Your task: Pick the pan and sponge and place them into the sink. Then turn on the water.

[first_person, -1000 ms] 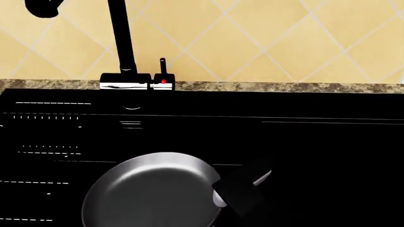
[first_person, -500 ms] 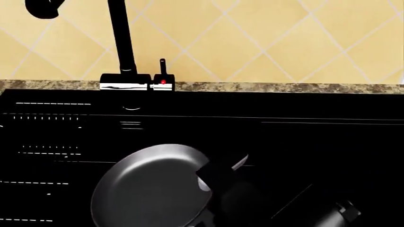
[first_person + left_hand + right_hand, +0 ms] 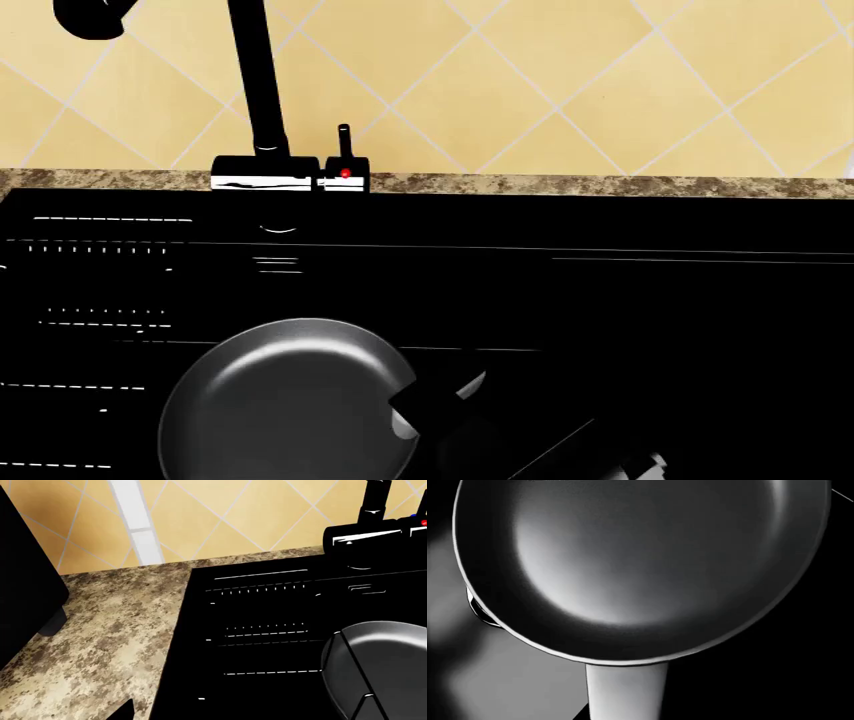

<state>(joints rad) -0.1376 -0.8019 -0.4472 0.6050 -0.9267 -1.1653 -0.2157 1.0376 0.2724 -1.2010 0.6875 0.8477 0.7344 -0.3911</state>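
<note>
The round dark grey pan (image 3: 274, 405) hangs over the left part of the black sink (image 3: 641, 300), and its rim reaches the bottom edge of the head view. My right gripper (image 3: 430, 408) is shut on the pan's short grey handle (image 3: 627, 690), which runs back between the jaws in the right wrist view. The pan's inside (image 3: 640, 565) fills that view. In the left wrist view the pan (image 3: 387, 655) shows over the sink (image 3: 267, 645). Both dark fingers of my left gripper (image 3: 127, 712) show, one at the counter's edge and one in front of the pan. The sponge is out of view. No water runs from the faucet (image 3: 256, 90).
The red-dotted lever (image 3: 344, 150) stands just right of the faucet's chrome base. A granite countertop (image 3: 100, 630) lies left of the sink and as a strip (image 3: 601, 184) behind it, below a yellow tiled wall. A tall black object (image 3: 23, 580) stands on the counter.
The pan and my right gripper first moved slightly up and away, then shifted left and back toward the near edge. The faucet and lever have not moved.
</note>
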